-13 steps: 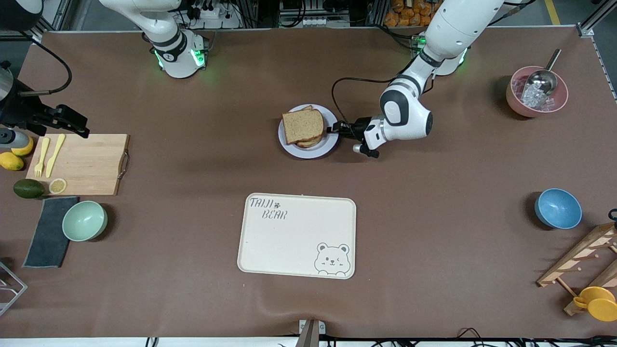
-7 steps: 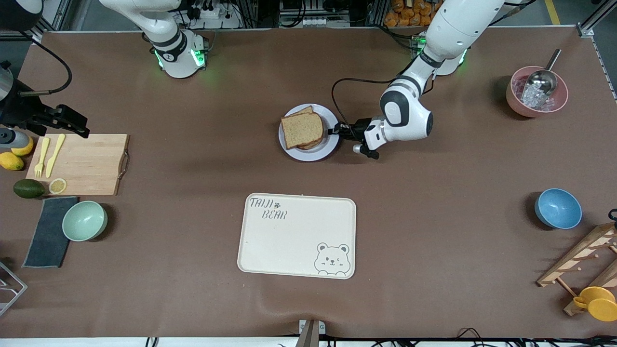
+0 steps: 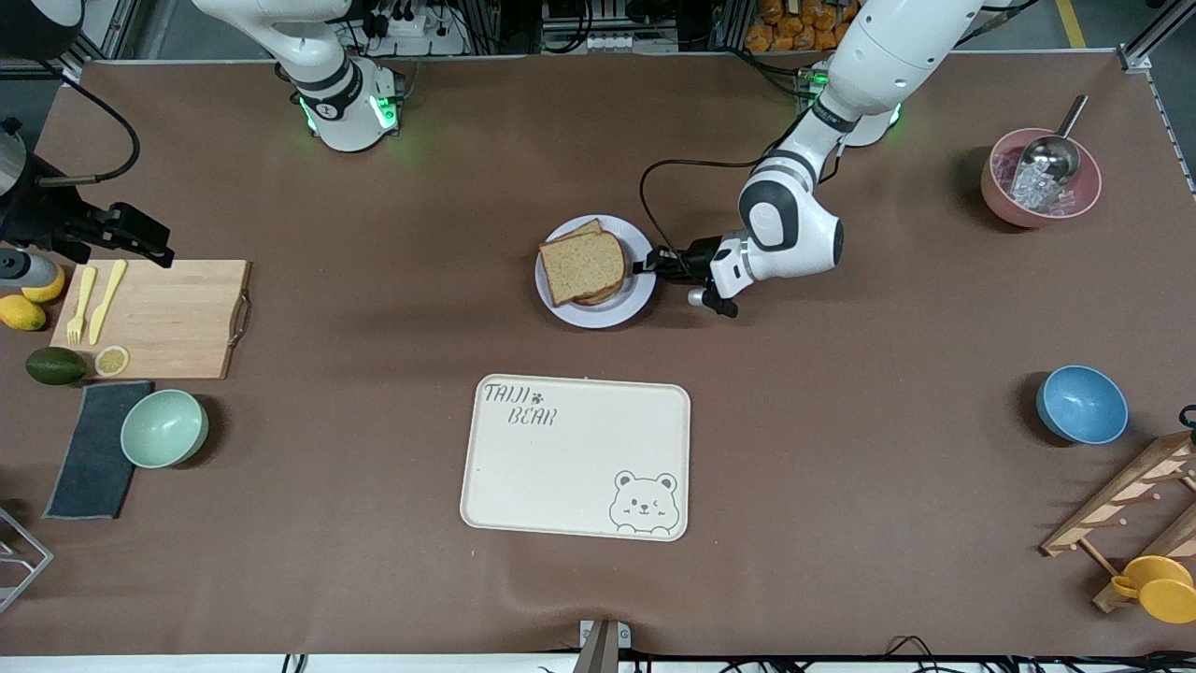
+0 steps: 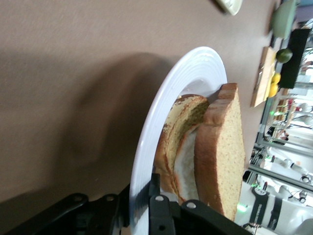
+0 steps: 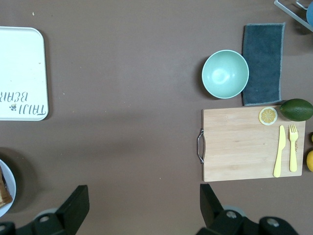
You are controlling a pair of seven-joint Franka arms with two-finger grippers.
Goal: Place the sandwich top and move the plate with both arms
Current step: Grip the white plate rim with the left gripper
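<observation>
Front view: left gripper [image 3: 647, 263] fingers clamped on plate [image 3: 628, 305] rim, sandwich top [image 3: 581, 264] aboard; right gripper [image 5: 142, 205] fingers apart, high over counter [image 3: 841, 449].

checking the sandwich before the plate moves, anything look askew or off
Slightly. The sandwich top sits skewed on the slice beneath, whose corner pokes out toward the arms' bases, and the stack lies off-centre on the plate. The left end effector is shut on the plate's rim. Nothing is spilled or damaged.

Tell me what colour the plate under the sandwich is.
White with a faint lavender tint; the plate shows best in the left wrist view.
</observation>
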